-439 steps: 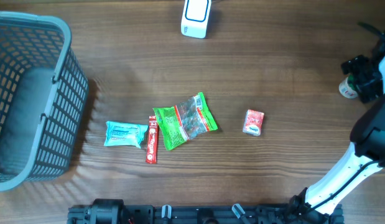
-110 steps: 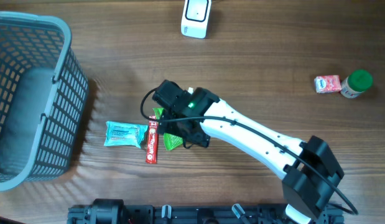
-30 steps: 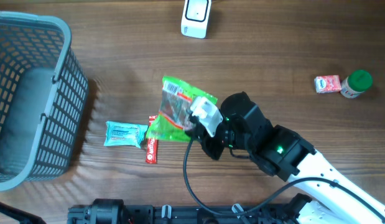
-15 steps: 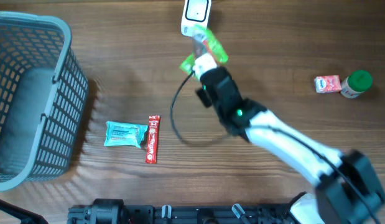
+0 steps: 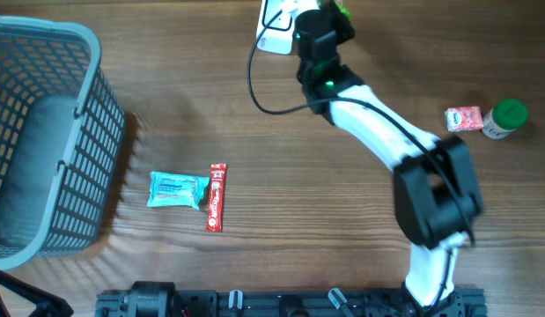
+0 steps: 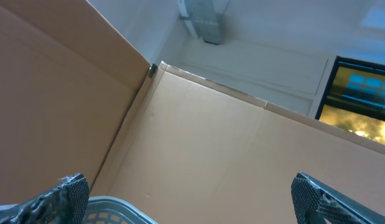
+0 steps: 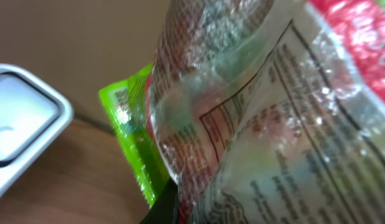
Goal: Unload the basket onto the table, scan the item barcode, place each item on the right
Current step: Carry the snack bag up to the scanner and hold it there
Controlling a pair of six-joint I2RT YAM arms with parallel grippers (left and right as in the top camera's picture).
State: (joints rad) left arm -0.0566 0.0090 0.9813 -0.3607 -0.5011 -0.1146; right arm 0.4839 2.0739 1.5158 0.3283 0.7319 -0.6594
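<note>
Lifted from mid-surface up to the scanner point(image 5: 274, 16) within the last few seconds: bag point(image 7: 254, 112), clenched in right claw point(image 5: 318, 16), now just beside the scanner's right edge. Presenting step in hand, by the look of it. Printed back panel fills the wrist view, with no barcode made out there. Next move, as a judgement: turn the bag till the barcode faces the scanner's window, then hold steady with the crinkled film flat. Spread wide and empty, nowhere near the scanner: left claw point(image 6: 192, 202). Lying well apart from the scanner: blue packet point(image 5: 177, 188), red stick point(image 5: 217, 197).
</note>
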